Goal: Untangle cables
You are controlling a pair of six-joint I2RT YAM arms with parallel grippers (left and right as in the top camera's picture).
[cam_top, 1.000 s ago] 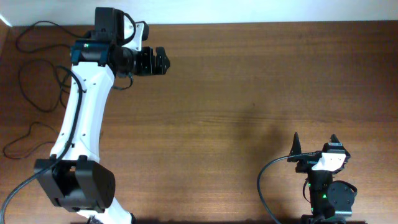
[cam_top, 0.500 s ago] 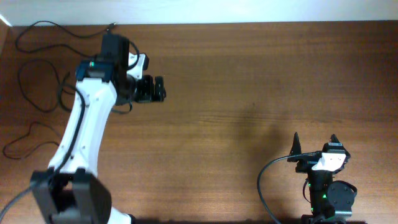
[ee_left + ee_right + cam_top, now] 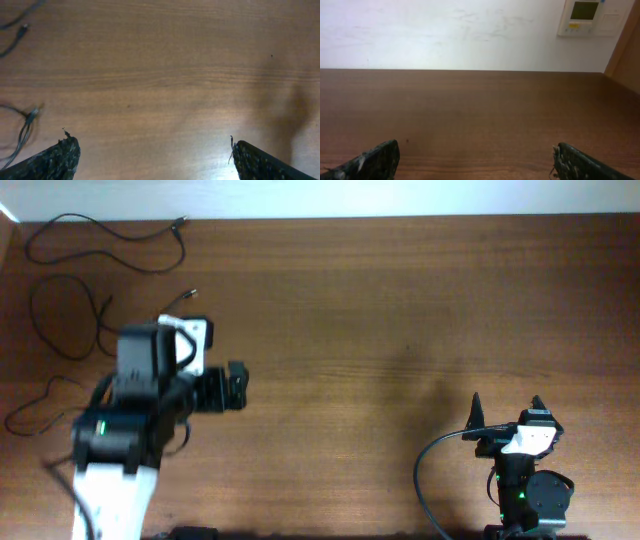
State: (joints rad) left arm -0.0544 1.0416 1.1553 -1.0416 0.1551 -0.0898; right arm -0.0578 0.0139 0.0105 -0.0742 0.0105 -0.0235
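Note:
Three thin black cables lie apart at the table's far left. One cable (image 3: 120,242) runs along the back edge, a looped cable (image 3: 60,320) ends in a silvery tip near the arm, and a third cable (image 3: 35,408) lies by the left edge. My left gripper (image 3: 243,386) hovers open to the right of them, holding nothing. In the left wrist view, open fingers (image 3: 62,157) frame bare wood, with a cable end (image 3: 27,122) at the left and another cable end (image 3: 17,34) in the top corner. My right gripper (image 3: 505,410) stands open and empty at the near right, far from the cables.
The right arm's thick black cable (image 3: 425,470) curves beside its base at the near right. In the right wrist view, a white wall with a small control panel (image 3: 585,15) stands behind the table's far edge (image 3: 470,70).
The left arm has drawn back from the far-left corner toward the near edge, uncovering the cable tips. Its gripper stayed open. The right arm has not moved.

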